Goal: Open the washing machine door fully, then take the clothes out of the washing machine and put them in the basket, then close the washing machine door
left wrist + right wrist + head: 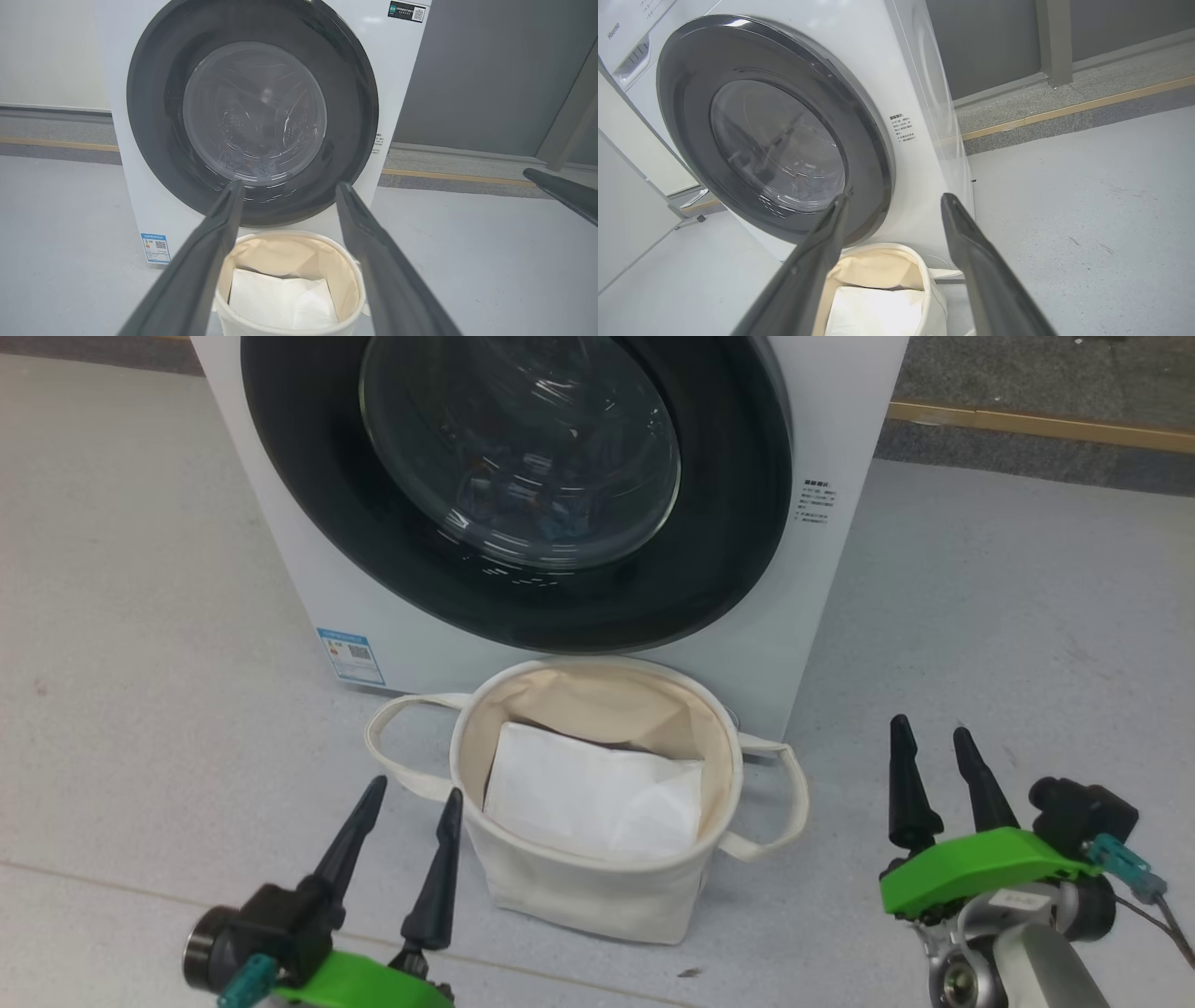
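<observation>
So the washing machine door [519, 453] is seen shut flat against the front of the washing machine [840, 420], black ring and glass bowl facing out. Behind the glass, some dark clothes can be made out through the reflections, at the bottom of the drum. The basket [597, 891] is parked on the grey floor [1008, 644] right below the door, just in front of the machine, its two looped handles flopped out to either side. A plain white folded sheet [597, 793] is laid inside it. A small blue label [351, 656] is stuck near the machine's lower left corner. The left gripper [417, 789] is held just left of the basket and the right gripper [931, 726] further off to its right. Both claws are spread wide, with nothing pinched or touched.
</observation>
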`<state>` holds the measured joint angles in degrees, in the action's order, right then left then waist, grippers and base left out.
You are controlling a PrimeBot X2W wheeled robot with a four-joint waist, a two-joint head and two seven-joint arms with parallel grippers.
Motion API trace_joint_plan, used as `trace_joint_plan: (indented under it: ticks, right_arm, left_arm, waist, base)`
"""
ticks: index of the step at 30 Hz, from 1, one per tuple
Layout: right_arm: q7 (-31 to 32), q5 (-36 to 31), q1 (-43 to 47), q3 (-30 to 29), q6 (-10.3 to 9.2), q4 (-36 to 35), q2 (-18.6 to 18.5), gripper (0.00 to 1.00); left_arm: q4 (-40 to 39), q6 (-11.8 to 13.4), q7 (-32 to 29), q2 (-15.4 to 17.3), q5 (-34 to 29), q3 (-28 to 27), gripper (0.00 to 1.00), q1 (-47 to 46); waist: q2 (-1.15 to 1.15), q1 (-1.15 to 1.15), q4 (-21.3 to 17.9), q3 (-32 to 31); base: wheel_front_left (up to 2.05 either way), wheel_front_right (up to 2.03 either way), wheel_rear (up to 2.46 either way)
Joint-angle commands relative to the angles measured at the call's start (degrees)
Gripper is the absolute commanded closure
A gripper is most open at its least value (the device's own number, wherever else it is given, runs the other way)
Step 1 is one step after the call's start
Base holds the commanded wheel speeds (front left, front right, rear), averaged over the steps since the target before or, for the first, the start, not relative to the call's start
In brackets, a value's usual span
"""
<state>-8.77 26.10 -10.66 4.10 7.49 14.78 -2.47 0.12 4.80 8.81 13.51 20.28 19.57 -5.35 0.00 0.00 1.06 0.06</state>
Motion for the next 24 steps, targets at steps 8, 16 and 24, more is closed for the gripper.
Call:
trace_joint_plan:
  ticks: [8, 16, 24]
  right_arm:
    - [-2.26, -6.05, -3.70, 2.72, 0.00, -1.25, -0.29, 0.00]
    - [-3.76, -9.39, -4.22, 4.33, 0.00, -1.62, -0.33, 0.00]
    - [-4.94, -8.40, -4.65, 5.07, 0.00, 0.18, -0.37, 0.00]
  left_arm:
    - [-1.02, 2.88, 2.23, 2.71, -5.39, 1.89, 0.00, -3.95]
    - [-0.76, 4.08, 3.73, 3.50, -9.46, 4.72, 0.00, -4.60]
    - [0.11, 4.47, 4.90, 2.36, -9.77, 4.19, 0.00, -4.04]
  waist:
    - [0.00, 0.00, 0.05, 0.07]
    - [0.00, 0.00, 0.05, 0.08]
    - [0.00, 0.00, 0.14, 0.00]
  base:
    - [0.00, 0.00, 0.00]
    - [0.00, 0.00, 0.00]
    - [0.00, 0.00, 0.00]
